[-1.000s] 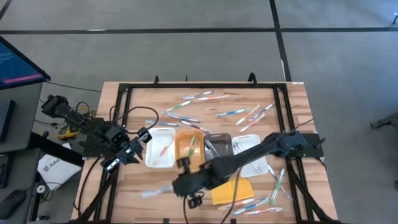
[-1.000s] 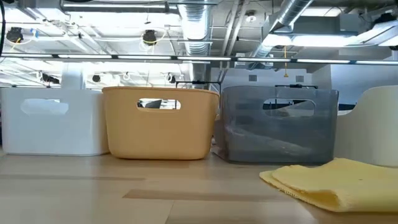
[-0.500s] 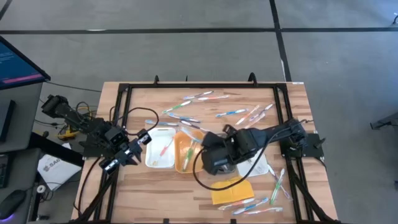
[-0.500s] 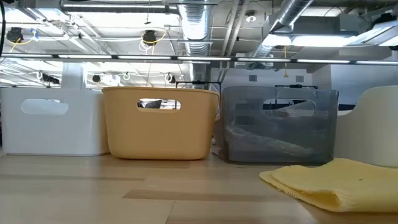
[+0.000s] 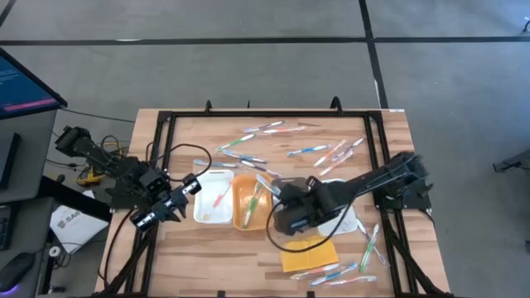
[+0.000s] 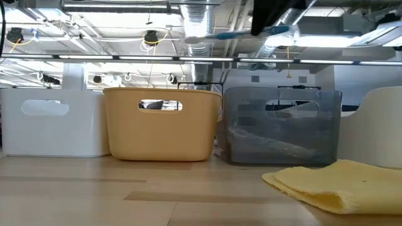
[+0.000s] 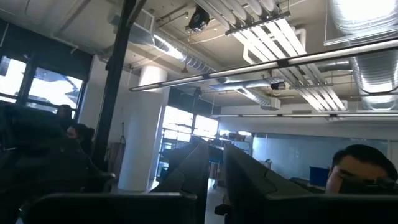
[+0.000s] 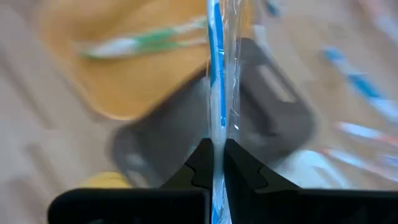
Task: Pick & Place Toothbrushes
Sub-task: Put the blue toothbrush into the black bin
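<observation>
Carried over the grey tray (image 8: 273, 118), right gripper (image 8: 217, 163) pinches a clear-wrapped blue toothbrush (image 8: 216, 74).

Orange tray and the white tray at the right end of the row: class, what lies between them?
The grey tray stands between the orange tray and the white tray, clearest in the low view.

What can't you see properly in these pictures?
- Grey tray, high view: the right arm covers most of it, so its contents are hidden.
- Blue toothbrush held in the right gripper, right wrist view: motion blur hides its bristle head.
- Left gripper, left wrist view: that camera points up at the ceiling, so the table is not shown.
- Loose toothbrushes, high view: too small to count bristles.
</observation>
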Action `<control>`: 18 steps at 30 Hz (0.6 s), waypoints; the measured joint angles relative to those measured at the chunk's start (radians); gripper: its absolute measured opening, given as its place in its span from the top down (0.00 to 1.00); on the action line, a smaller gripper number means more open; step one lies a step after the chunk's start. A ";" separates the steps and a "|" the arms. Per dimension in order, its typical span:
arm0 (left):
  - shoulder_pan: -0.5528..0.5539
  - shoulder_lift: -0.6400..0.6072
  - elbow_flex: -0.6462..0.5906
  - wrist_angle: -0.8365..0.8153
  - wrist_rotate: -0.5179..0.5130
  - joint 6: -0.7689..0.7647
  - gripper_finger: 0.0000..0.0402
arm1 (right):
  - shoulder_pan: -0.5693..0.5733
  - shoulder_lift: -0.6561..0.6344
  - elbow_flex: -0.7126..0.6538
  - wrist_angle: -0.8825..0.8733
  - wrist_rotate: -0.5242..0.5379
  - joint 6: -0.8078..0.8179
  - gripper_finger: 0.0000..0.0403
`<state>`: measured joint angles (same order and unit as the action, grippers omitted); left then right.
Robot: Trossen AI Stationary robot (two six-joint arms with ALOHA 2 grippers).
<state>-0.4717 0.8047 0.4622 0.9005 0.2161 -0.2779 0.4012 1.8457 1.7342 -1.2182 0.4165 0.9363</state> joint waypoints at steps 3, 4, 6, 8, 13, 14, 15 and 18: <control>0.000 -0.003 0.000 0.001 0.000 0.000 0.89 | -0.019 -0.117 -0.202 0.189 -0.058 0.020 0.98; 0.000 -0.004 0.000 0.000 -0.001 0.000 0.89 | -0.026 -0.151 -0.264 0.237 -0.068 0.043 0.98; 0.000 -0.007 0.000 0.002 0.000 0.002 0.89 | -0.037 -0.201 -0.369 0.329 -0.097 0.083 0.98; 0.000 -0.008 0.000 0.002 -0.001 0.003 0.89 | -0.040 -0.226 -0.452 0.432 -0.115 0.111 0.98; 0.003 -0.008 0.000 0.007 -0.006 0.009 0.89 | -0.035 -0.239 -0.530 0.490 -0.156 0.160 0.98; 0.003 -0.008 0.000 0.006 -0.006 0.009 0.89 | -0.034 -0.238 -0.536 0.483 -0.158 0.161 0.98; 0.003 -0.008 0.000 0.006 -0.006 0.009 0.89 | -0.033 -0.238 -0.540 0.480 -0.161 0.164 0.98; 0.003 -0.008 0.000 0.006 -0.006 0.010 0.89 | -0.045 -0.239 -0.558 0.480 -0.204 0.186 0.98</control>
<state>-0.4690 0.7963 0.4622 0.9067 0.2100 -0.2679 0.3567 1.6070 1.1760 -0.7377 0.2123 1.1223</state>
